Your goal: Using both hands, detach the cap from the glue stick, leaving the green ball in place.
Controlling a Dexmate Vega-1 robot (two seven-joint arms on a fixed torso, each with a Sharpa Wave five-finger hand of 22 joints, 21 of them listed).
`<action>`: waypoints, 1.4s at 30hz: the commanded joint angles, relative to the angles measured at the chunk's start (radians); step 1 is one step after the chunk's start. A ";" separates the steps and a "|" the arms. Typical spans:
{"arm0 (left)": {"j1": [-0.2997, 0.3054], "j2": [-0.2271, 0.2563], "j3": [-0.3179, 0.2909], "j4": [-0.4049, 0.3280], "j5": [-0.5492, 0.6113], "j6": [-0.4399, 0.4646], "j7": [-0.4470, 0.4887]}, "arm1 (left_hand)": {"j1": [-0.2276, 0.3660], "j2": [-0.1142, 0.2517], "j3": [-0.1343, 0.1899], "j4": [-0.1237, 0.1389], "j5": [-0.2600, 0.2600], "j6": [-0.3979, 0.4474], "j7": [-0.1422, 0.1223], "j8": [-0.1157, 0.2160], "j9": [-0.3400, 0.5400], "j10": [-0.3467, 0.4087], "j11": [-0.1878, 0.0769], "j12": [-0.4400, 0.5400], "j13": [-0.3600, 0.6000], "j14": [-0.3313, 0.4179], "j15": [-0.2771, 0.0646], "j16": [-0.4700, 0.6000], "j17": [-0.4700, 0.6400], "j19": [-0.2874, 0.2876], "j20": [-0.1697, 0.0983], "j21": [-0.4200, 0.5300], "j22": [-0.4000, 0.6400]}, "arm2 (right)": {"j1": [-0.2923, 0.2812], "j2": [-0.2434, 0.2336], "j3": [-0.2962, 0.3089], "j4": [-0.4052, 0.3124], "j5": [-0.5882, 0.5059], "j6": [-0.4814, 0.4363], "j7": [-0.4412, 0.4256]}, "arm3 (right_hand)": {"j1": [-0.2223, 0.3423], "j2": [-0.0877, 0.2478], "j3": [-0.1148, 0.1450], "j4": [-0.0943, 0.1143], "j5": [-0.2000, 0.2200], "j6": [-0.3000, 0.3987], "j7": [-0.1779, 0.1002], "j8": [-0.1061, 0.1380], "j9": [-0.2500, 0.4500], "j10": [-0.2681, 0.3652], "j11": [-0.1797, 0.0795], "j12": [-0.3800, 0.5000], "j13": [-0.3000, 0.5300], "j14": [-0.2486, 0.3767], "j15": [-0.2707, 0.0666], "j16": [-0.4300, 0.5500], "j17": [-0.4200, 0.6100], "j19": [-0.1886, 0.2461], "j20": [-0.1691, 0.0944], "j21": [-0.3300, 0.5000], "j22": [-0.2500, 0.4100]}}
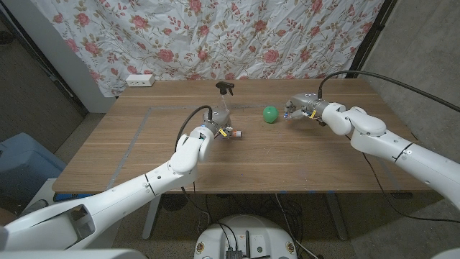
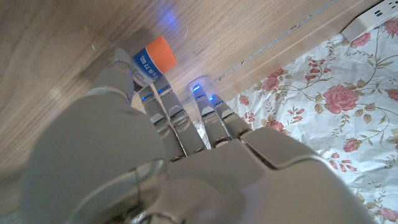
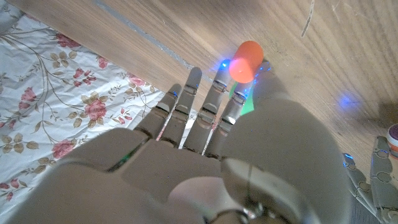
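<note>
Cap looks already off: left hand (image 1: 214, 131) grips the glue stick (image 1: 231, 133), right hand (image 1: 302, 108) holds the orange cap (image 3: 247, 60).
Centre of head view: left hand's fingers are wrapped round the glue stick on the worktop (image 1: 144, 162). Stick's long axis runs roughly picture left-right, free end poking right toward the other hand; left wrist view shows an orange end past the blue label. Further back, right of centre, the green ball (image 1: 269, 114) sits on the worktop between the two hands, just left of the right hand, contact unclear. Right hand's fingertips pinch the small orange cap, other fingers loosely extended. Cap is well right of the stick, so any move back crosses the ball; the right hand is nearer it. Behind the left hand stands a spray bottle (image 1: 225, 90); a power strip (image 1: 140, 80) lies at the far edge.
</note>
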 commanded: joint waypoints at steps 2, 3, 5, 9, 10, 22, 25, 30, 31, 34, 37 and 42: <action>0.022 0.000 -0.026 0.002 0.056 -0.008 -0.036 | -0.022 0.019 0.000 0.005 0.008 0.017 0.007 0.008 0.003 -0.006 0.000 0.006 0.004 -0.001 -0.124 0.004 0.004 -0.004 0.000 0.000 0.004 | 0.010 0.008 -0.026 0.021 -0.038 -0.010 0.030 | -0.002 0.002 -0.004 0.001 0.005 -0.006 -0.001 -0.008 0.001 0.004 -0.012 -0.003 0.003 -0.012 -0.150 -0.006 0.001 0.009 -0.006 0.004 0.002; 0.023 0.003 -0.028 0.002 0.057 -0.014 -0.037 | -0.023 0.019 -0.001 0.005 0.008 0.018 0.006 0.008 0.003 -0.007 0.000 0.006 0.004 -0.001 -0.124 0.004 0.004 -0.005 0.000 0.000 0.004 | 0.011 0.008 -0.030 0.024 -0.046 -0.010 0.030 | -0.004 0.003 -0.004 0.002 0.005 -0.006 -0.001 -0.009 0.001 0.002 -0.012 -0.004 0.003 -0.012 -0.149 -0.006 0.001 0.009 -0.006 0.004 0.002; 0.025 0.002 -0.032 0.002 0.065 -0.014 -0.044 | -0.023 0.019 -0.001 0.006 0.008 0.017 0.006 0.008 0.003 -0.008 0.000 0.006 0.004 -0.001 -0.124 0.004 0.004 -0.006 0.000 0.000 0.004 | 0.015 0.010 -0.040 0.031 -0.063 -0.009 0.031 | -0.004 0.002 -0.005 0.002 0.005 -0.007 -0.001 -0.009 0.001 0.001 -0.012 -0.004 0.003 -0.013 -0.150 -0.006 0.002 0.010 -0.005 0.005 0.002; 0.027 0.003 -0.038 0.002 0.074 -0.023 -0.057 | -0.025 0.018 -0.002 0.006 0.008 0.016 0.005 0.008 0.003 -0.010 0.000 0.005 0.004 -0.003 -0.124 0.004 0.004 -0.008 0.000 0.000 0.003 | 0.015 0.016 -0.044 0.039 -0.069 -0.013 0.032 | -0.007 0.003 -0.007 0.003 0.004 -0.011 -0.002 -0.012 0.000 -0.008 -0.012 -0.010 0.002 -0.016 -0.150 -0.008 0.003 0.009 -0.005 0.004 0.002; 0.028 0.004 -0.040 0.002 0.076 -0.028 -0.058 | -0.025 0.018 -0.002 0.006 0.008 0.017 0.005 0.008 0.003 -0.010 0.000 0.005 0.004 -0.003 -0.124 0.004 0.004 -0.008 0.001 0.000 0.003 | 0.015 0.017 -0.046 0.040 -0.071 -0.014 0.033 | -0.007 0.004 -0.007 0.003 0.004 -0.011 -0.002 -0.012 0.000 -0.008 -0.012 -0.010 0.003 -0.017 -0.150 -0.008 0.003 0.009 -0.005 0.004 0.002; 0.037 -0.003 -0.054 0.012 0.090 -0.046 -0.079 | -0.029 0.016 -0.003 0.005 0.008 0.012 -0.002 0.007 0.002 -0.014 0.000 0.005 0.004 -0.007 -0.124 0.003 0.004 -0.013 0.000 -0.001 0.003 | 0.023 0.033 -0.066 0.054 -0.103 -0.045 0.055 | -0.008 0.003 -0.010 0.001 0.004 -0.020 -0.003 -0.018 0.000 -0.019 -0.011 -0.015 0.006 -0.027 -0.151 -0.014 0.003 0.006 -0.001 0.003 0.002; 0.039 -0.006 -0.056 0.015 0.094 -0.045 -0.085 | -0.030 0.016 -0.004 0.006 0.008 0.009 -0.005 0.006 0.002 -0.017 0.000 0.005 0.004 -0.007 -0.124 0.003 0.004 -0.016 0.002 -0.001 0.003 | 0.027 0.036 -0.071 0.057 -0.109 -0.049 0.063 | -0.010 0.003 -0.011 0.002 0.004 -0.020 -0.003 -0.019 0.000 -0.021 -0.012 -0.016 0.006 -0.026 -0.149 -0.013 0.004 0.006 -0.001 0.003 0.002; 0.042 -0.007 -0.058 0.018 0.100 -0.046 -0.093 | -0.032 0.014 -0.005 0.006 0.008 0.003 -0.007 0.005 0.004 -0.022 0.000 0.003 0.003 -0.010 -0.125 0.003 0.004 -0.019 0.004 -0.002 0.003 | 0.030 0.042 -0.072 0.059 -0.101 -0.062 0.078 | -0.013 -0.001 -0.014 0.001 0.003 -0.030 -0.003 -0.024 -0.001 -0.035 -0.010 -0.024 0.006 -0.031 -0.147 -0.018 0.003 0.005 0.001 0.003 0.002; 0.042 -0.009 -0.059 0.018 0.101 -0.044 -0.094 | -0.033 0.014 -0.005 0.006 0.008 0.002 -0.007 0.005 0.004 -0.023 0.000 0.003 0.003 -0.010 -0.125 0.003 0.004 -0.019 0.004 -0.002 0.003 | 0.032 0.041 -0.073 0.059 -0.102 -0.062 0.080 | -0.015 -0.003 -0.015 0.001 0.003 -0.032 -0.003 -0.026 -0.001 -0.039 -0.010 -0.025 0.006 -0.032 -0.146 -0.019 0.003 0.005 0.001 0.003 0.002; 0.044 -0.011 -0.061 0.019 0.105 -0.044 -0.094 | -0.034 0.013 -0.006 0.006 0.008 0.000 -0.007 0.004 0.003 -0.026 0.000 0.002 0.003 -0.011 -0.124 0.003 0.004 -0.020 0.004 -0.001 0.003 | 0.032 0.042 -0.075 0.057 -0.103 -0.070 0.085 | -0.024 -0.013 -0.021 0.002 0.002 -0.048 -0.004 -0.034 -0.002 -0.054 -0.010 -0.033 0.006 -0.038 -0.141 -0.027 0.001 0.005 0.003 0.004 0.002; 0.041 -0.010 -0.057 0.021 0.114 -0.047 -0.106 | -0.036 0.012 -0.007 0.006 0.008 -0.001 -0.006 0.004 0.003 -0.029 0.000 0.002 0.003 -0.011 -0.123 0.003 0.004 -0.020 0.004 -0.001 0.003 | 0.037 0.047 -0.078 0.055 -0.100 -0.087 0.109 | -0.026 -0.019 -0.023 0.000 0.004 -0.063 -0.004 -0.041 0.000 -0.078 -0.007 -0.045 0.006 -0.045 -0.146 -0.033 0.000 0.002 0.007 0.003 0.002; 0.041 -0.012 -0.059 0.022 0.118 -0.050 -0.113 | -0.044 0.007 -0.010 0.007 0.007 -0.016 -0.004 -0.001 0.002 -0.046 0.000 -0.002 0.001 -0.019 -0.125 0.000 0.003 -0.024 0.005 -0.001 0.003 | 0.040 0.049 -0.081 0.053 -0.095 -0.102 0.125 | -0.035 -0.027 -0.028 0.001 0.006 -0.095 -0.004 -0.060 -0.004 -0.100 -0.007 -0.053 0.011 -0.058 -0.142 -0.041 0.002 -0.006 0.015 0.001 0.002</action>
